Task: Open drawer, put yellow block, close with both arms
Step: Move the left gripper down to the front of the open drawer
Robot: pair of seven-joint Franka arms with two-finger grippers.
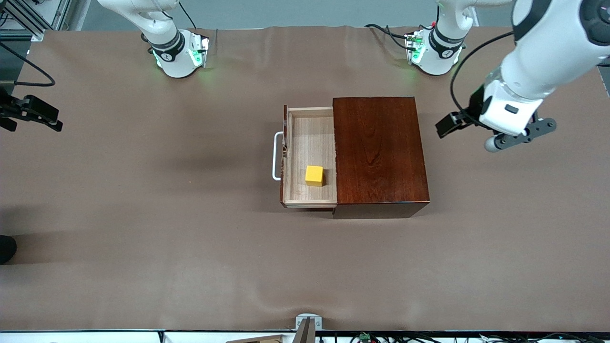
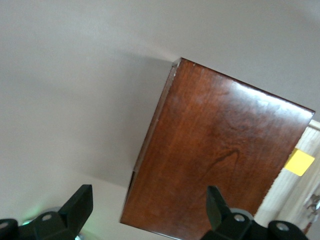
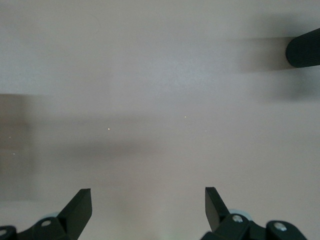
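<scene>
The drawer [image 1: 310, 138] stands pulled out of the mahogany box [image 1: 379, 147] toward the right arm's end, its white loop handle [image 1: 276, 157] at its front. The yellow block [image 1: 314, 175] lies inside the drawer, in the part nearer the front camera. My left gripper [image 1: 448, 126] is open and empty, in the air beside the box at the left arm's end. The left wrist view shows its open gripper [image 2: 148, 205] before the box top [image 2: 215, 160], with the block [image 2: 300, 162] and drawer [image 2: 282, 195]. My right gripper [image 3: 148, 202] is open and empty over bare table; it shows at the front view's edge [image 1: 43, 116].
A brown cloth covers the table [image 1: 190, 238]. A round black object [image 1: 5, 248] sits at the table's edge at the right arm's end; it also shows in the right wrist view [image 3: 304, 47]. Both green-lit arm bases stand along the edge farthest from the front camera.
</scene>
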